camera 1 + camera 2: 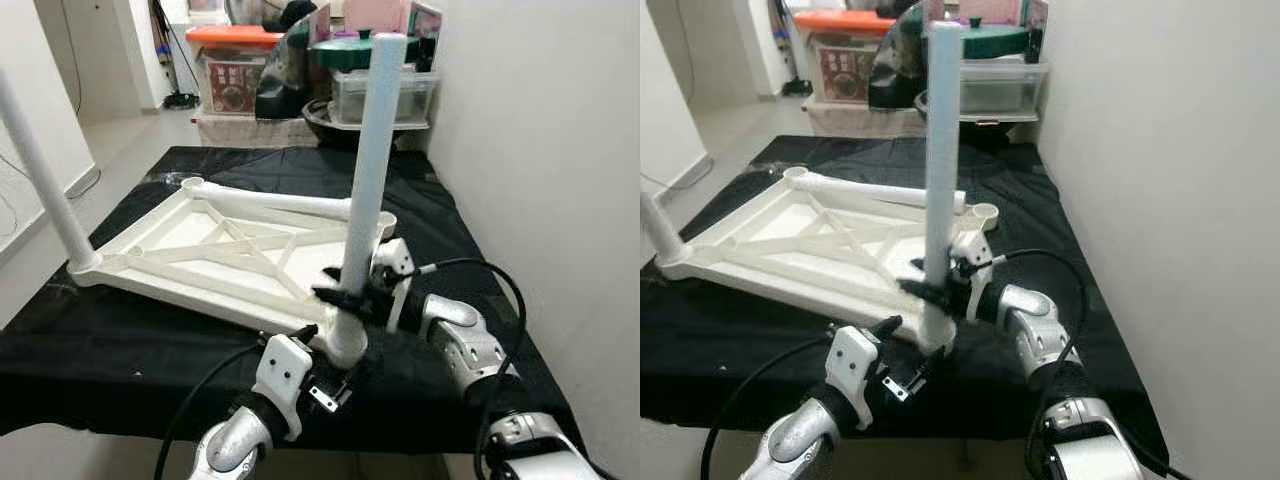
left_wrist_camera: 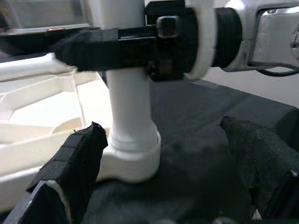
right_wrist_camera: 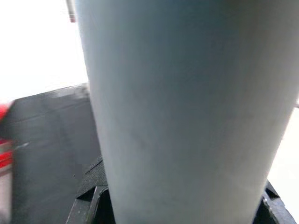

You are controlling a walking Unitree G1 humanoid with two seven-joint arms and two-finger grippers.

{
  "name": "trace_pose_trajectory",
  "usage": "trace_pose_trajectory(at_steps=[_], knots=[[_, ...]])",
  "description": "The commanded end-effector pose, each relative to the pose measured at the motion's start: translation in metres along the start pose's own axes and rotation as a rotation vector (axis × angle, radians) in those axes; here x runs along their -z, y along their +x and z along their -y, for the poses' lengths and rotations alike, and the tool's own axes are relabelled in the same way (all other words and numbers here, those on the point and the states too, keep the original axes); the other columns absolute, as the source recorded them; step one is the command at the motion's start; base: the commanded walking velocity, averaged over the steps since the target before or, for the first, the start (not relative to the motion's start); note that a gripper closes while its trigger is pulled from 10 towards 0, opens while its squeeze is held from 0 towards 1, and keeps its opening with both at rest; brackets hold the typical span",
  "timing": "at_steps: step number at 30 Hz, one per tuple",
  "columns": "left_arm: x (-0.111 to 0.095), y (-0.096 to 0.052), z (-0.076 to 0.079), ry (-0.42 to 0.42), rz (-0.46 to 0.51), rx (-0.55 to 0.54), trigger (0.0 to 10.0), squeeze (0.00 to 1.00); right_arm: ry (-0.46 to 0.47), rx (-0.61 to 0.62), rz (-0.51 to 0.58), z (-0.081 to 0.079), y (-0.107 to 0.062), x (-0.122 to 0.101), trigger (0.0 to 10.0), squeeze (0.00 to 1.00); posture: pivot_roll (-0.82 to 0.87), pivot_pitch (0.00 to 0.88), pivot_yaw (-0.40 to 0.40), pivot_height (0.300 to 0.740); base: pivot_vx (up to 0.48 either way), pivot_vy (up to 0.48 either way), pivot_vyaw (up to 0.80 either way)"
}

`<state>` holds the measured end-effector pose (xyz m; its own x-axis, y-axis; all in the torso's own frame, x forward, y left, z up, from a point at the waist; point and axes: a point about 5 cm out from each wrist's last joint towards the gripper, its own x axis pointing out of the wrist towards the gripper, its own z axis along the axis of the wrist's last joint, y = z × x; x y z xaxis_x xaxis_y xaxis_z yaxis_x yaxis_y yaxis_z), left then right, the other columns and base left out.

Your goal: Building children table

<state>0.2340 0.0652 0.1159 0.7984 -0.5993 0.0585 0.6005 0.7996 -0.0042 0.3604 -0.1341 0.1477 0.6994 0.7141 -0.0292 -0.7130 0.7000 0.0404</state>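
fig. 1. head views: the white plastic children's table top lies upside down on my worktop, which is draped in black cloth. its ribbed underside faces up, with a socket at each corner. one white table leg stands upright in the near right corner socket. a second leg stands tilted in the near left corner, and a third leg lies flat along the far edge of the top. the far right socket is open.

my right gripper reaches in from the right and its jaws are closed around the lower part of the upright leg, just above the socket. my left gripper sits at the near edge of the worktop, aimed at the base of the same leg. left wrist view: my left fingers stand wide apart, one on each side of the socket, not gripping it; the right gripper's black finger crosses the leg above. right wrist view: the leg's pale surface sits close against the lens, between my right fingers.

behind the worktop: an orange-lidded storage box and a clear plastic container. a white wall runs along the right.
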Motion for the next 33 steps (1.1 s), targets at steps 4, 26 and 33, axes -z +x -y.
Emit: trace_pose_trajectory(at_steps=[4, 26, 33], knots=[[0.004, -0.001, -0.001, -0.009, -0.019, -0.003, 10.0, 0.00, 0.094, 0.799, -0.070, 0.041, -0.030, 0.025, 0.0, 0.00, 0.04, 0.000, -0.028, 0.740, 0.000, 0.000, 0.00], [0.003, -0.001, 0.001, -0.013, -0.018, -0.006, 10.0, 0.00, 0.294, 1.042, 0.119, 0.009, -0.006, 0.022, 10.0, 1.00, 0.01, 0.000, -0.025, 0.740, 0.000, 0.000, 0.00], [0.004, 0.000, 0.001, -0.016, -0.018, -0.002, 10.0, 0.00, 0.305, 0.753, 0.199, 0.011, -0.005, 0.014, 10.0, 0.00, 0.01, 0.000, -0.026, 0.740, 0.000, 0.000, 0.00]])
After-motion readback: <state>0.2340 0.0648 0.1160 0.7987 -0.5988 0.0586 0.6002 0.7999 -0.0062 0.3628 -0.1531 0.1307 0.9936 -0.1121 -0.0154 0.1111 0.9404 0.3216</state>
